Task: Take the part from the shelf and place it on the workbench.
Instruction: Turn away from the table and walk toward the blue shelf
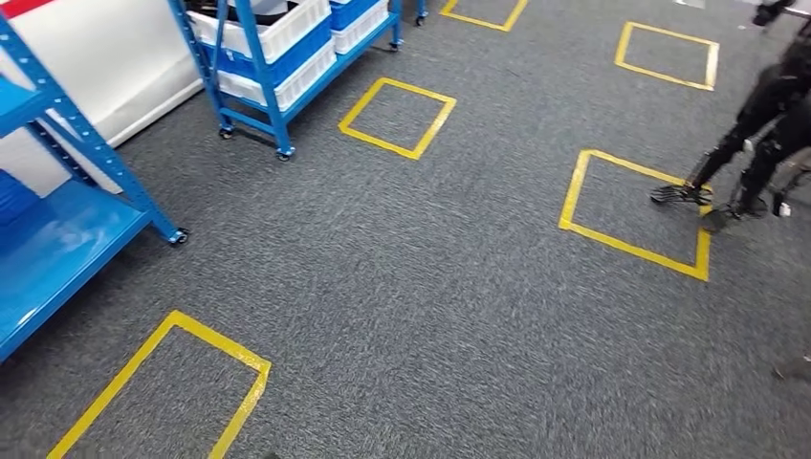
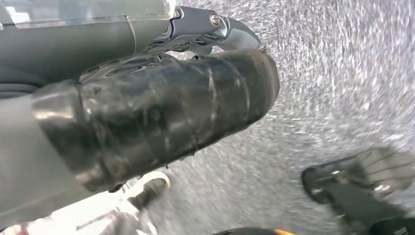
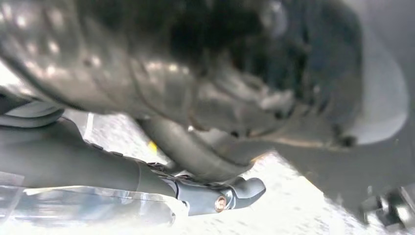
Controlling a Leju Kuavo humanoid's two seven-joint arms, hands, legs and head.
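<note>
From the head view, grey carpet (image 1: 430,287) spreads out, marked with yellow tape squares (image 1: 397,117). A blue shelf (image 1: 57,229) stands at the left, its bare lower board close by, and a second blue rack (image 1: 277,67) farther back carries white and blue bins (image 1: 287,38). A black (image 1: 756,134) humanoid robot stands at the right edge, feet on one taped square. In the left wrist view, the left hand (image 2: 147,117) hangs over blurred carpet, its thumb wrapped in dark tape; whether its fingers are apart or closed I cannot tell. In the right wrist view, the right hand (image 3: 195,98) is a dark, blurred mass pressed close to the lens, and I cannot tell its state either. I cannot make out the part anywhere.
</note>
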